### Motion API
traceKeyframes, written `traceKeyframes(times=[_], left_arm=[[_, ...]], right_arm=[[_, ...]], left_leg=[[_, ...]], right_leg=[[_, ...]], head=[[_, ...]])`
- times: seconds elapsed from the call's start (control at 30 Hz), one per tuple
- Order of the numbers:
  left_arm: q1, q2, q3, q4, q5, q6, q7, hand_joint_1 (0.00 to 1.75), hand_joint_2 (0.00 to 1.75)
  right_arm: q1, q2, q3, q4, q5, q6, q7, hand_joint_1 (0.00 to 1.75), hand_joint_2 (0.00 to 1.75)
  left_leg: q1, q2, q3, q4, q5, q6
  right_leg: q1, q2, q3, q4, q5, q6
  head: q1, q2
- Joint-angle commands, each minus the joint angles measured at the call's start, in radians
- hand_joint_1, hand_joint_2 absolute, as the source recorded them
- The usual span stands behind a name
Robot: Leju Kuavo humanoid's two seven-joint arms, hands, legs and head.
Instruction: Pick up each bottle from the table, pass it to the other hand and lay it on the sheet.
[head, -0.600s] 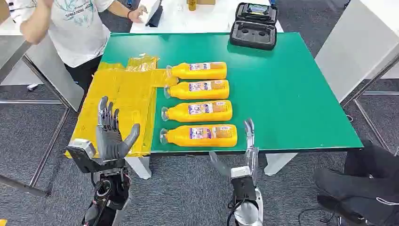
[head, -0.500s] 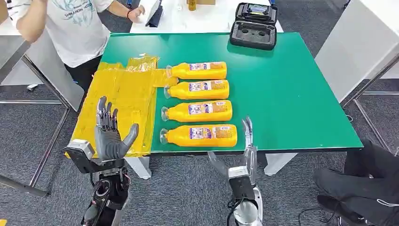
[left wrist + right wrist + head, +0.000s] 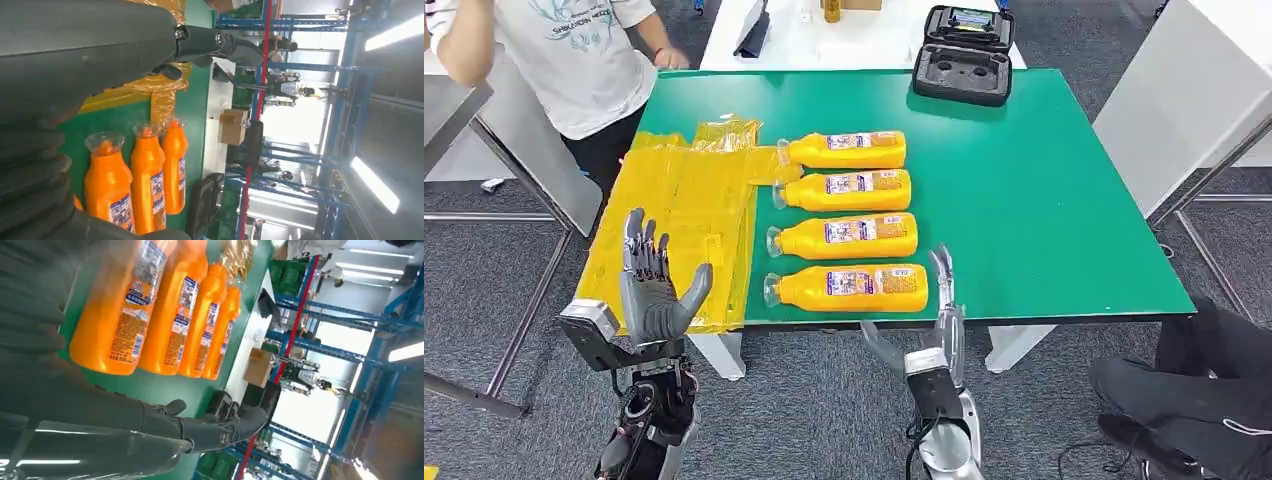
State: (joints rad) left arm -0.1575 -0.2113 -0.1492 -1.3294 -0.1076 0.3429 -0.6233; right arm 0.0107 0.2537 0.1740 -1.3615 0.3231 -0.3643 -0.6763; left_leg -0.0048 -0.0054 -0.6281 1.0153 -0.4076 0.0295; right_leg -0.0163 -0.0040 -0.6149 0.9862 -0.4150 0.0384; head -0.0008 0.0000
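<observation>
Right hand (image 3: 934, 315), fingers spread and empty, hovers at the table's near edge (image 3: 1024, 318), just beside the nearest bottle (image 3: 849, 287). Left hand (image 3: 652, 290), likewise released, stays over the sheet's near corner (image 3: 689, 215).

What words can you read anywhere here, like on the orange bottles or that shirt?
Bottle labels: blue and white print, too small and blurred to read.
Person's white shirt: teal lettering, too blurred to read.
Black case: no text visible.
</observation>
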Motion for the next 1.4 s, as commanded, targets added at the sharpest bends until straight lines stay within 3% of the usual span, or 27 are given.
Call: traceKeyframes(times=[0.03, 0.23, 0.27, 0.3, 0.67, 0.9, 1.0, 1.4], left_arm=[[-0.049, 0.022, -0.003, 0.055, -0.029, 0.025, 0.001, 0.00, 1.75], [-0.055, 0.026, -0.007, 0.057, -0.030, 0.025, 0.006, 0.00, 1.75], [-0.056, 0.027, -0.009, 0.058, -0.031, 0.027, 0.006, 0.00, 1.75], [-0.055, 0.028, -0.007, 0.056, -0.063, 0.067, 0.002, 0.00, 1.75], [-0.078, 0.040, 0.029, 0.059, -0.032, 0.075, -0.002, 0.00, 1.75], [-0.085, 0.043, 0.038, 0.058, -0.070, 0.110, -0.007, 0.00, 1.75], [-0.099, 0.042, 0.033, 0.089, -0.068, 0.105, -0.006, 0.00, 1.75], [-0.117, 0.041, 0.025, 0.123, -0.069, 0.115, -0.014, 0.00, 1.75]], right_arm=[[-0.090, -0.082, 0.034, 0.131, 0.099, 0.160, 0.261, 0.00, 1.75], [-0.108, -0.083, 0.030, 0.148, 0.133, 0.158, 0.273, 0.00, 1.75], [-0.112, -0.093, 0.045, 0.142, 0.178, 0.156, 0.309, 0.00, 1.75], [-0.127, -0.110, 0.059, 0.144, 0.295, 0.067, 0.352, 0.00, 1.75], [-0.373, -0.216, 0.183, 0.311, 0.312, 0.181, 0.491, 0.00, 1.75], [-0.520, -0.231, 0.248, 0.466, 0.305, 0.246, 0.562, 0.00, 1.75], [-0.567, -0.230, 0.255, 0.550, 0.262, 0.306, 0.556, 0.00, 1.75], [-0.592, -0.229, 0.261, 0.611, 0.227, 0.338, 0.527, 0.00, 1.75]], left_leg=[[0.001, 0.001, 0.003, -0.001, -0.001, -0.001], [0.001, 0.000, 0.004, -0.001, -0.001, -0.001], [0.002, 0.000, 0.005, -0.001, -0.001, -0.002], [0.002, 0.001, 0.007, -0.001, -0.002, -0.002], [0.001, 0.004, 0.003, -0.001, -0.001, -0.001], [0.001, 0.004, 0.004, -0.001, -0.001, -0.002], [0.001, 0.003, 0.005, 0.000, -0.001, -0.001], [0.001, 0.003, 0.005, -0.001, -0.001, -0.002]], right_leg=[[0.001, 0.001, 0.003, -0.002, 0.000, -0.001], [0.001, 0.000, 0.005, -0.002, -0.001, -0.001], [0.002, 0.000, 0.006, -0.002, -0.001, -0.002], [0.002, 0.001, 0.008, -0.002, -0.002, -0.002], [0.001, 0.004, 0.003, -0.001, 0.001, -0.001], [0.001, 0.003, 0.004, -0.001, 0.000, -0.001], [0.001, 0.003, 0.005, -0.001, 0.000, -0.001], [0.001, 0.003, 0.005, -0.001, 0.000, -0.001]], head=[[0.000, 0.000], [0.000, 0.000], [0.000, 0.000], [0.000, 0.000], [0.000, 0.000], [0.000, 0.000], [0.000, 0.000], [0.000, 0.000]])
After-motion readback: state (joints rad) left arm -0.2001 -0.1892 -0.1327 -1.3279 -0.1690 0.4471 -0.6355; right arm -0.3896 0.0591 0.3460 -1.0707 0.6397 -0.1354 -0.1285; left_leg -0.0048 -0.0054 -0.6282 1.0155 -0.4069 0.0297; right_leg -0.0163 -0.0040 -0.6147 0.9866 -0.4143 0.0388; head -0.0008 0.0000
